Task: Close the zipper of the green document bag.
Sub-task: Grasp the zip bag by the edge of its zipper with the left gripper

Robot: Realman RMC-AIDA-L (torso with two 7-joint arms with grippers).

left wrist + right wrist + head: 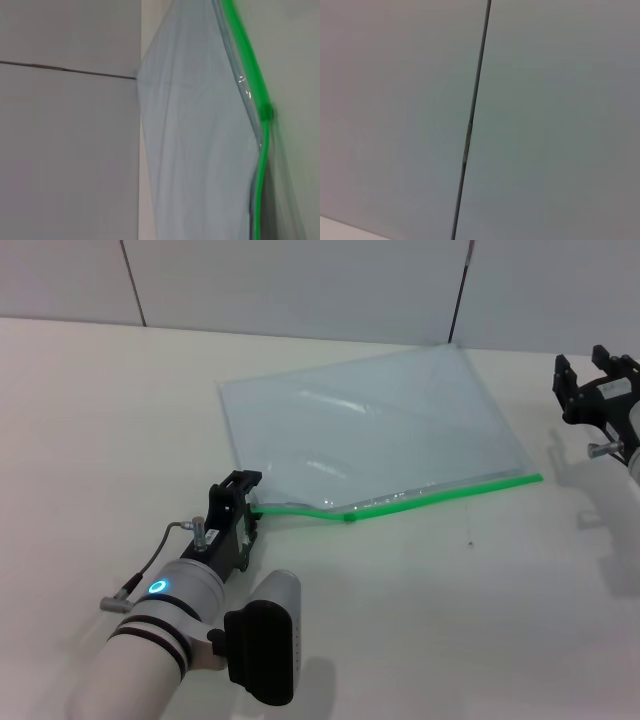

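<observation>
The green document bag [370,430] lies flat on the white table, a pale translucent pouch with its bright green zipper [440,495] along the near edge. A small green slider tab [349,516] sits about a third of the way along from the left end. My left gripper [248,502] is at the bag's near-left corner, part open around the zip end, which rises slightly into it. The left wrist view shows the bag [200,150], the zipper [250,65] and the slider [267,112] close up. My right gripper [582,368] hangs open at the far right, away from the bag.
The white table [450,620] extends in front of and beside the bag. Grey wall panels [300,280] with dark seams stand behind it. Only a wall panel seam [470,125] shows in the right wrist view.
</observation>
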